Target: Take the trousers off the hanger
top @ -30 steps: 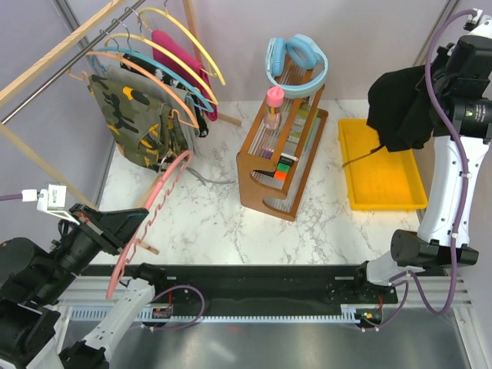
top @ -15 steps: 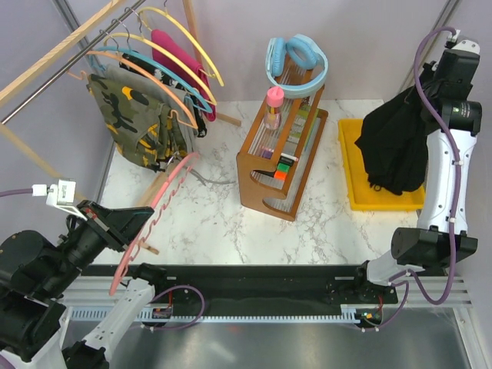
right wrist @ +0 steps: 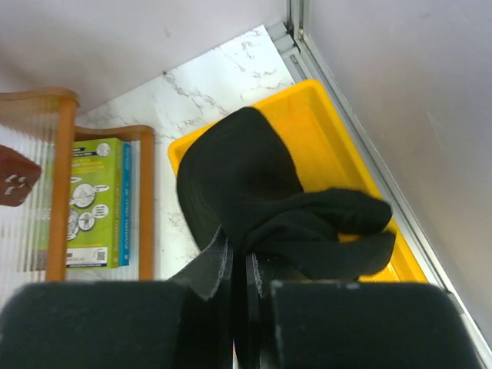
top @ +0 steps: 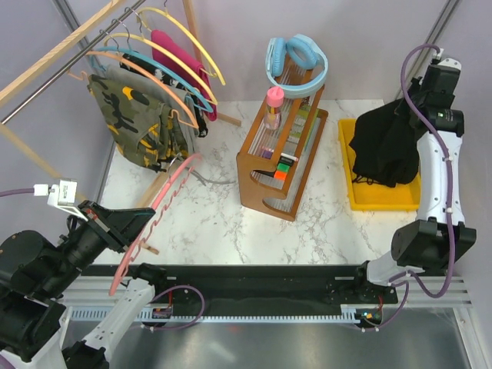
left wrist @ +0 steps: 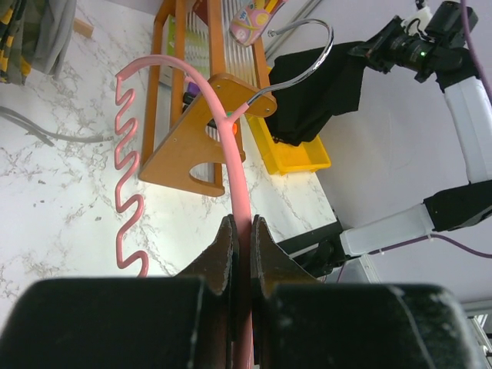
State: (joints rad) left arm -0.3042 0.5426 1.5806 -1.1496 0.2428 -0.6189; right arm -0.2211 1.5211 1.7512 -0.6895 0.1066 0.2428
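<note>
Plain black trousers [top: 382,150], bright yellow tray [top: 384,198], pink hanger [left wrist: 238,192]. Olive-green camouflage trousers [top: 131,127] with orange-yellow and dark patches, magenta garment [top: 178,58], light blue headphones [top: 278,55]. White marble table [top: 207,223] with grey veins, brown wooden rack [top: 257,181], lime-green box [right wrist: 100,204], pink bottle [top: 274,98].

Black trousers [top: 382,150]: plain, soft, crumpled into a dark bunch. One fold is pinched between the closed fingers of the right gripper [right wrist: 239,261]; the rest droops below it, over the yellow tray [top: 384,201].

Camouflage trousers [top: 132,123]: olive with orange-yellow and dark patches, draped on an orange hanger [top: 150,79]. They hang loose, well beyond the left gripper [left wrist: 239,231] and apart from it.
</note>
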